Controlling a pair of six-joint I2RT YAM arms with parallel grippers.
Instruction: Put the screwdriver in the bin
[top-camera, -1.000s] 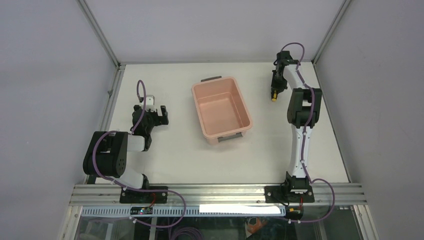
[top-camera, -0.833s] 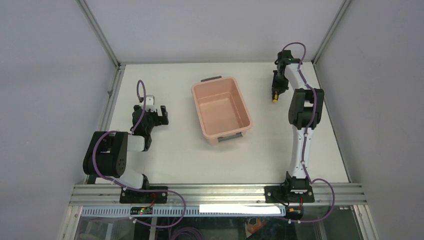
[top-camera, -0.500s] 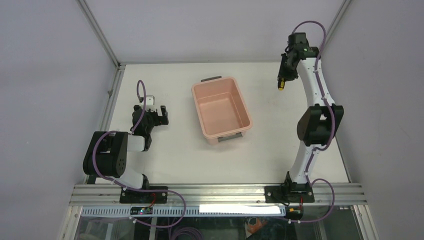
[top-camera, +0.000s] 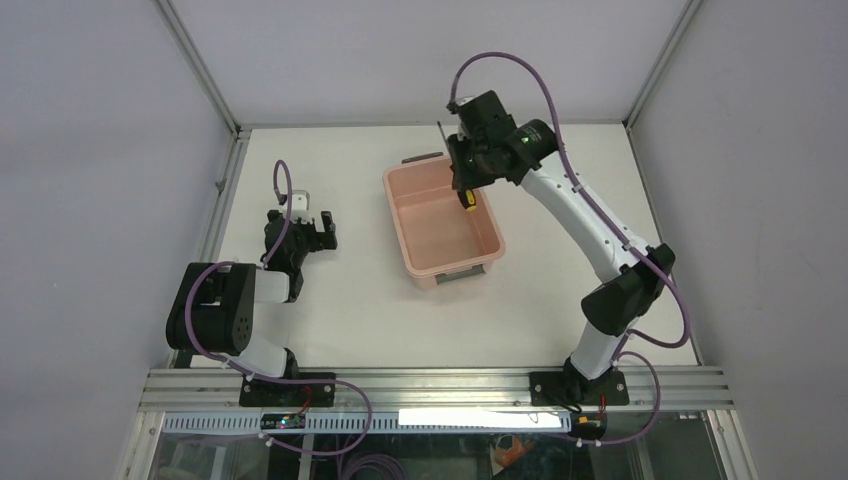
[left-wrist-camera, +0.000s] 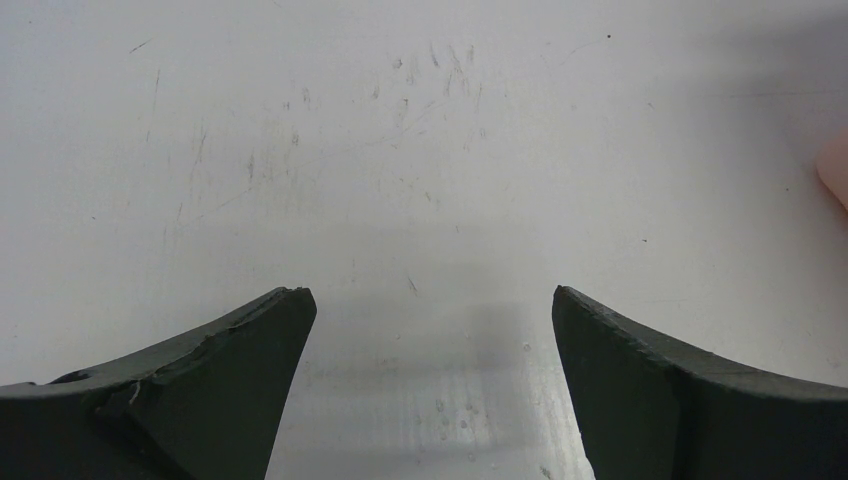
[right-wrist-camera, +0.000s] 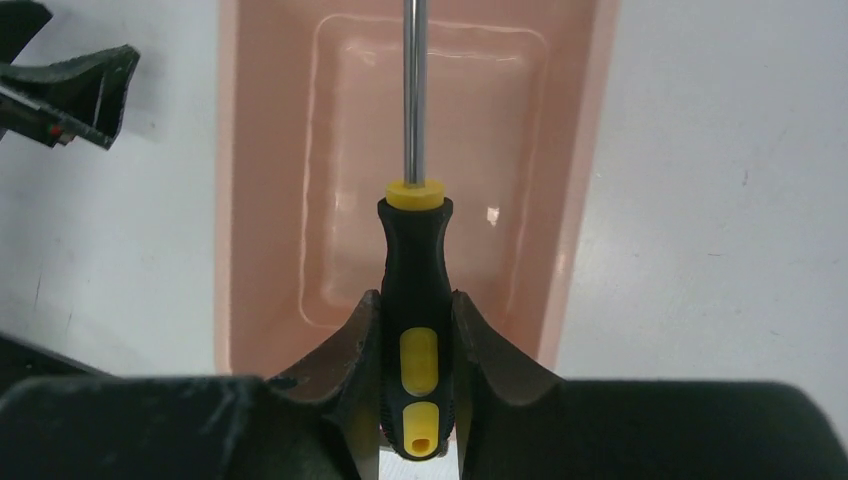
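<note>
The left arm (top-camera: 225, 315) and right arm (top-camera: 590, 225) share white links, black joint housings, looping purple cables (top-camera: 500, 56) and dark, curved fingers (left-wrist-camera: 200, 400).

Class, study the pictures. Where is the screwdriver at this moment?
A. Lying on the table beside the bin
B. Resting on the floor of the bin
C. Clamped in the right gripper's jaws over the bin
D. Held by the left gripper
C: the right wrist view shows the screwdriver with its handle pinched in the right gripper, jaws closed on it, over the bin. The left gripper is open and holds nothing.
</note>
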